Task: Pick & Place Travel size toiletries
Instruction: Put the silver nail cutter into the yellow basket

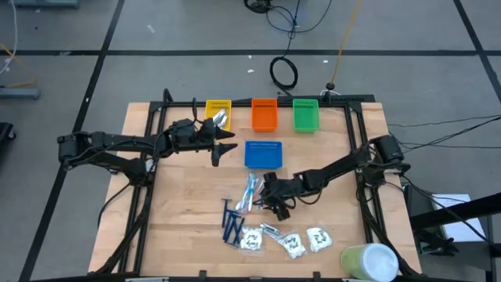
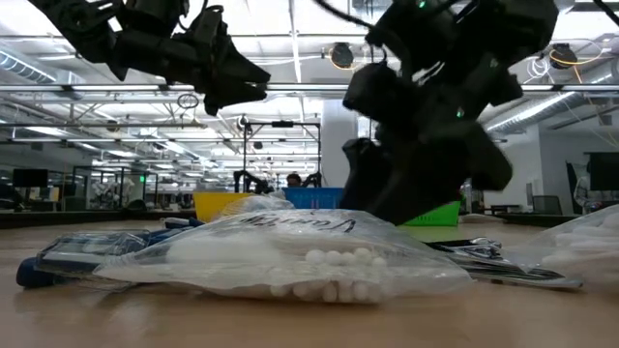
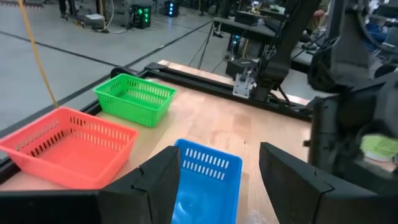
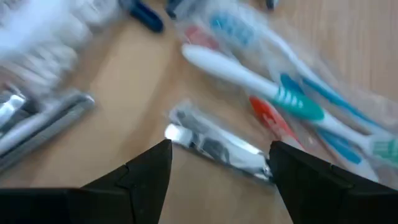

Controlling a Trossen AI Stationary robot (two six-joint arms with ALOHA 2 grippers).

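Surface: a pale wooden table (image 1: 196, 204) on a black frame, standing on a grey floor with cables lying around it; the low view looks across it into a wide, brightly lit workshop.
Nearest edge: a big pale green-and-white cylinder (image 1: 369, 262) lies at the table's front right corner, apart from the rest.
Toiletries, front row: white sachets with dark print (image 1: 293, 244) lie side by side near the front edge, with dark blue razors (image 1: 232, 223) just to their left.
Toiletries, next row: light-blue-and-white toothbrushes (image 1: 249, 192) in clear wrap lie just behind the razors; the right wrist view shows them beside a small silvery packet (image 4: 217, 149).
Right gripper: the right gripper (image 1: 275, 205) hangs low over this pile with its jaws apart and nothing between them; the silvery packet lies on the wood between and just ahead of the fingers (image 4: 143, 177).
Step in hand: by my reading, the reach for the next item, with the grasp not yet made.
Next move: it calls for coming down so that the fingers straddle the thin packet, then closing on it without catching the toothbrush wrap alongside.
Middle of table: an empty-looking blue tray (image 1: 263, 154) sits behind the pile.
Left gripper: the left gripper (image 1: 222, 146) waits above the table left of the blue tray, jaws spread and empty.
Far edge: yellow tray (image 1: 218, 110) with something silvery inside, orange tray (image 1: 264, 114) and green tray (image 1: 305, 114) stand in a row.
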